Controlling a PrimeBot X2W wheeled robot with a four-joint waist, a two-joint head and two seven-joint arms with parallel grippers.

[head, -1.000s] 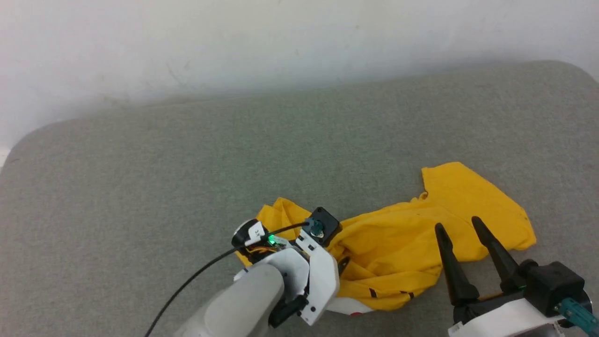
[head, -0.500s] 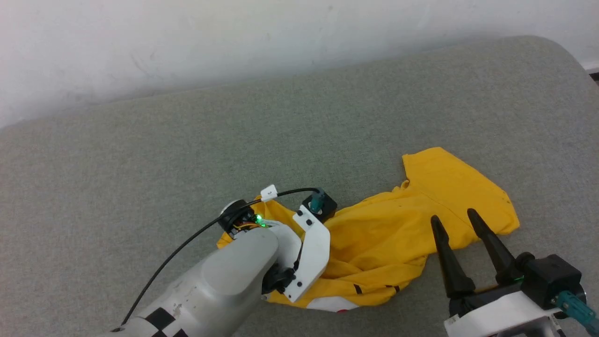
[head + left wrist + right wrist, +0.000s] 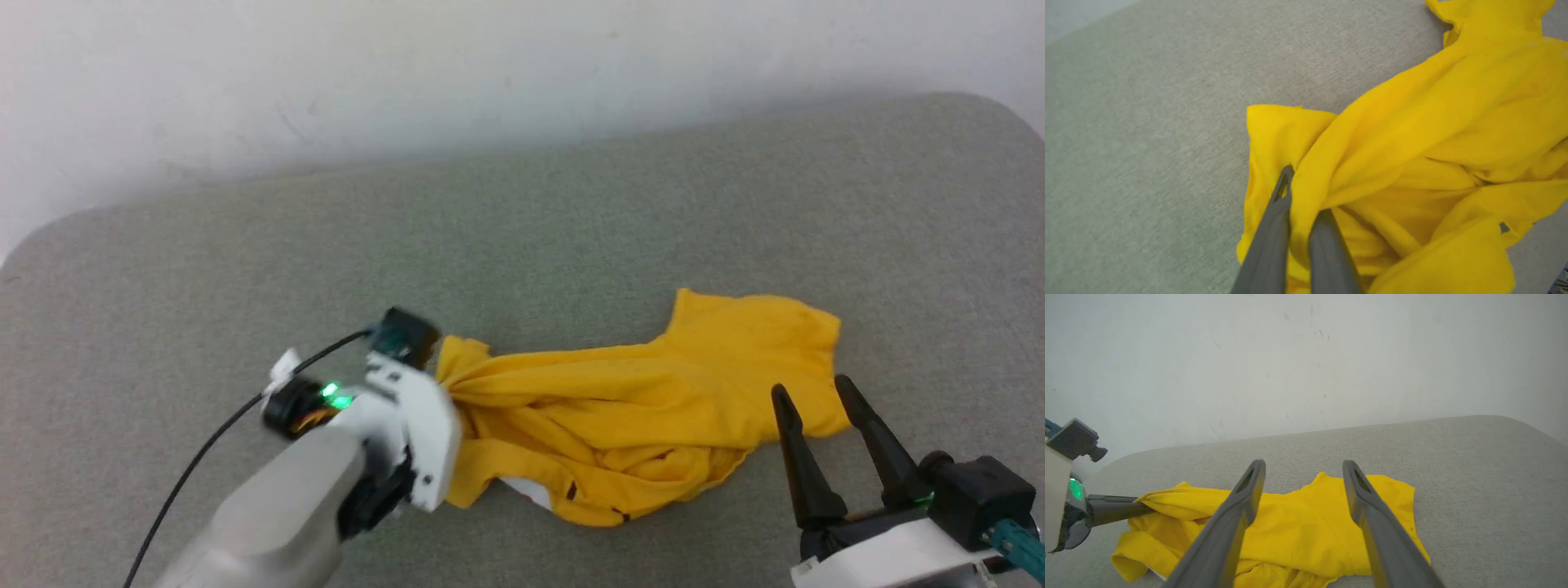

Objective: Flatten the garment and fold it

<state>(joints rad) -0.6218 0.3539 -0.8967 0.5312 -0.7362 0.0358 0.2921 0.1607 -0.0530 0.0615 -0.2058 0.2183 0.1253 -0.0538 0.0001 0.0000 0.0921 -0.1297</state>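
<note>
One bunched edge of the yellow T-shirt (image 3: 620, 408), crumpled on the grey padded surface (image 3: 490, 245), is pinched in the closed left gripper (image 3: 1303, 194), presumably to be drawn out flat; the right gripper (image 3: 812, 388) is held open by the opposite end.

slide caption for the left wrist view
Left gripper shut on a fold of crumpled bright yellow T-shirt on grey cloth

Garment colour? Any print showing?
Bright yellow garment, clearest in the left wrist view; the head view shows a little white at its near edge.
</note>
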